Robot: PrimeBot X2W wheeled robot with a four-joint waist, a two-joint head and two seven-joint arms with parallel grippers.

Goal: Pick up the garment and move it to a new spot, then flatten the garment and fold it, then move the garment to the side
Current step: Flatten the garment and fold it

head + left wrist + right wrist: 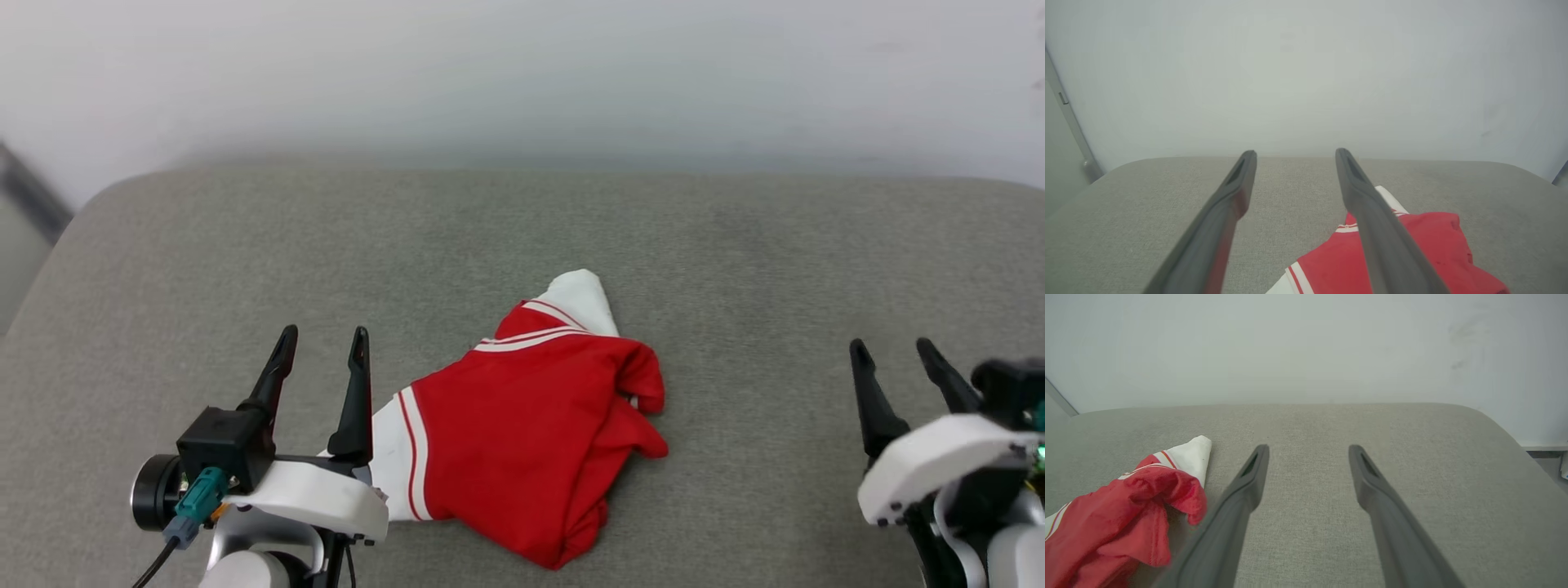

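A crumpled red garment (pixel 522 441) lay bunched on a grey upholstered surface (pixel 522 229), toward 6 o'clock in the head view, with one white sleeve panel (pixel 581 300) pointing to 12 o'clock. The left gripper (pixel 322 343), at 8 o'clock, hung with its jaws spread and nothing between them. Its inner finger looked close to the garment's white striped edge in the head view, but was well above the cloth and not touching it. The right gripper (pixel 894 347), at 4 o'clock, stood well apart from the fabric, its jaws likewise spread and empty. A pale wall (pixel 522 73) rose behind.
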